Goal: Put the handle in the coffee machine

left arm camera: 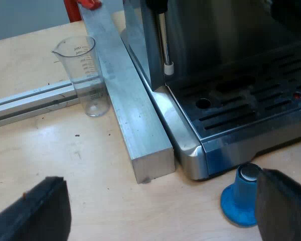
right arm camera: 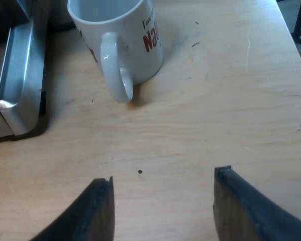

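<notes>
Left wrist view: left hand [left arm camera: 160, 191] held open above the desk [left arm camera: 65, 150], blue tamper [left arm camera: 243, 198] stood just beside the espresso machine's [left arm camera: 231, 60] drip-tray corner, measuring glass [left arm camera: 85, 75] set upright beside a metal bar [left arm camera: 130, 110]; right wrist view: right hand [right arm camera: 165, 175] held open, mug [right arm camera: 125, 35] stood near the machine.

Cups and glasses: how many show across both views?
2. A measuring glass stands upright beside the metal bar by the espresso machine; a white mug stands near the machine's base. Others may be hidden.
</notes>
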